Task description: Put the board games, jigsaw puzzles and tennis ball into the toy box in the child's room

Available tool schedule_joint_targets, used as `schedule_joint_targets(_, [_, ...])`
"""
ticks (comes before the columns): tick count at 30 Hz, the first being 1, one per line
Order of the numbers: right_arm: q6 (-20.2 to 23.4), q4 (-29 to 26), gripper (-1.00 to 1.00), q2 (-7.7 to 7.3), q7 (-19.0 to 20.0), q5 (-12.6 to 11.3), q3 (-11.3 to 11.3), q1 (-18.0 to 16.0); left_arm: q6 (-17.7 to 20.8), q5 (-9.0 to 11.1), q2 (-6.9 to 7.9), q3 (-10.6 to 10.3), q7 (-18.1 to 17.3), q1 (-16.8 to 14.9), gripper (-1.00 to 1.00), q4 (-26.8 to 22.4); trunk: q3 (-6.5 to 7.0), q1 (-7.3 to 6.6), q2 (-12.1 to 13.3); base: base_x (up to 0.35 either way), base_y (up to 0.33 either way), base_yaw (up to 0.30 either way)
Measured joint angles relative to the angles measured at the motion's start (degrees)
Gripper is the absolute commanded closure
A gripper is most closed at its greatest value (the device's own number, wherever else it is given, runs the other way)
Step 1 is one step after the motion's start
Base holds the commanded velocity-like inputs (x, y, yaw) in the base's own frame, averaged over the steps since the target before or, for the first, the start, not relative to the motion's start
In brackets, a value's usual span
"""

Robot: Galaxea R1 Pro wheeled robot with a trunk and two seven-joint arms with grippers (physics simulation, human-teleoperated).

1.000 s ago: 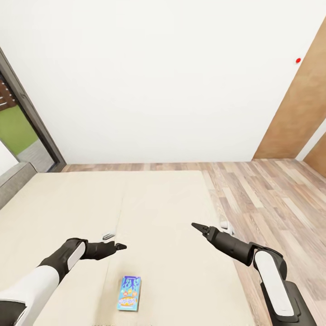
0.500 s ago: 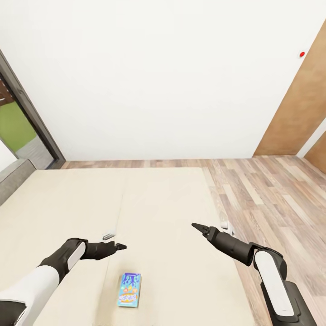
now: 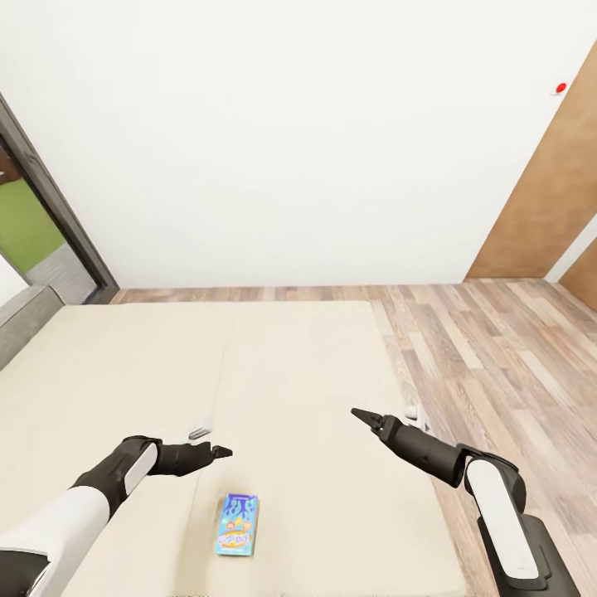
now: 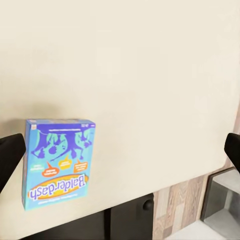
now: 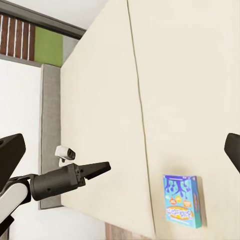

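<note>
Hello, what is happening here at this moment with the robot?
The robot stands at the bed with both arms held out over the beige mattress. A small blue board game lies flat on the mattress, close to the robot and between the arms. The left gripper hovers just beyond the game; the right gripper is farther off to the side. Neither holds anything, and the wrist views show the fingers of both spread apart.

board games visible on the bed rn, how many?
1. The blue board game lies flat on the bed, near its near edge, between and below the left gripper and right gripper. A second may sit out of frame.
</note>
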Motion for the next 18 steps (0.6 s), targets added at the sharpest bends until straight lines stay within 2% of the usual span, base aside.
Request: schedule_joint_targets(18, [-0.02, 0.14, -1.00, -0.01, 0.01, 0.00, 0.00, 0.00, -0.16, -0.02, -0.33, 0.17, 0.29, -0.02, -1.00, 0.02, -1.71, 0.00, 0.00, 0.000, 0.000, 0.000])
